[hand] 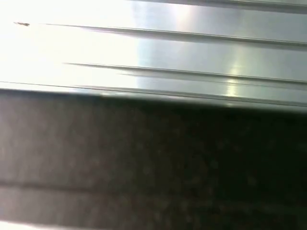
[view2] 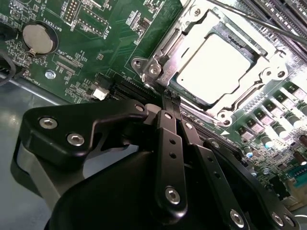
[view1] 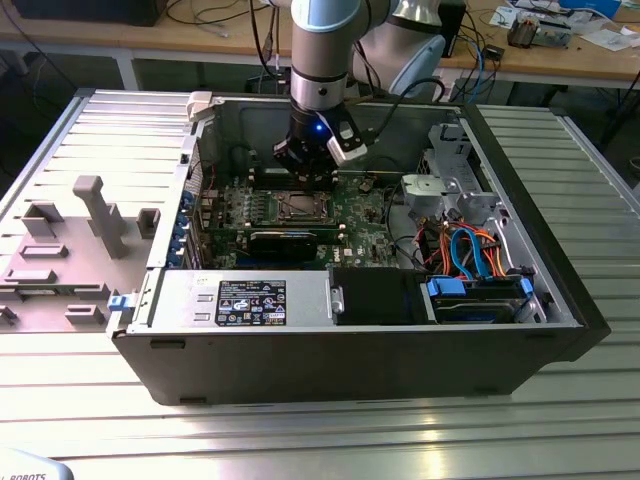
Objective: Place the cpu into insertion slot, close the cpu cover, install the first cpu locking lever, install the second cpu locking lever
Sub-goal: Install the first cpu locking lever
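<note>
Already seated: cpu [view2: 217, 67] under cpu cover [view2: 165, 52], hand [view2: 171, 103] just beside.

The gripper [view1: 305, 172] hangs low inside the open case [view1: 330, 360], at upper centre of the exterior view, just above the cpu [view1: 300, 208]. Behind it the case's back wall stands close. At centre right a drive cage [view1: 452, 185] and a tangle of cables [view1: 470, 250] crowd the floor. Below centre, a black card [view1: 290, 240] and the power supply [view1: 240, 298] block the front. The top of the case is open.

In the second wrist view the fingertips [view2: 171, 101] sit pressed together at the cover [view2: 165, 48] edge.
</note>
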Controlling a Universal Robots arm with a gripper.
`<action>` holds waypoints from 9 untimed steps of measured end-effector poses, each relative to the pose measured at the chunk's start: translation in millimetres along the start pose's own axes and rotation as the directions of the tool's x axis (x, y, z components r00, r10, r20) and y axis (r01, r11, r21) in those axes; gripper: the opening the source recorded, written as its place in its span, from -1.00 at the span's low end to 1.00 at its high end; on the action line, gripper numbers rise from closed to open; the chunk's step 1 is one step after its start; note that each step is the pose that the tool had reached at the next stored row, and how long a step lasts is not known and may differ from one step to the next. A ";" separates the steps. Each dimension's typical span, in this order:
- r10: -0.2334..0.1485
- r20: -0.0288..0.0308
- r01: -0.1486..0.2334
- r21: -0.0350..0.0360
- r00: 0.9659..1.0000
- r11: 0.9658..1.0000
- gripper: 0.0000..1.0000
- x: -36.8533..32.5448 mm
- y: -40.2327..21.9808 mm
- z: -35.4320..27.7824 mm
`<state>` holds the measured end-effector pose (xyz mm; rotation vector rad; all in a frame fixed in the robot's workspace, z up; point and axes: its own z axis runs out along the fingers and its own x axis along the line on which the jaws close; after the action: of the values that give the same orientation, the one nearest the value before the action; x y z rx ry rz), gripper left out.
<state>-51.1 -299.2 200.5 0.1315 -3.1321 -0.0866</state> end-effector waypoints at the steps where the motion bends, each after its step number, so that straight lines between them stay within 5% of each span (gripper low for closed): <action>1: 0.000 0.000 0.000 0.000 1.000 1.000 -0.79 0.0 0.0 -0.2; 9: -0.001 0.000 0.001 0.000 1.000 1.000 -0.79 0.3 -2.1 -8.7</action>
<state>-51.1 -301.8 209.1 0.1323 -3.1322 -0.0865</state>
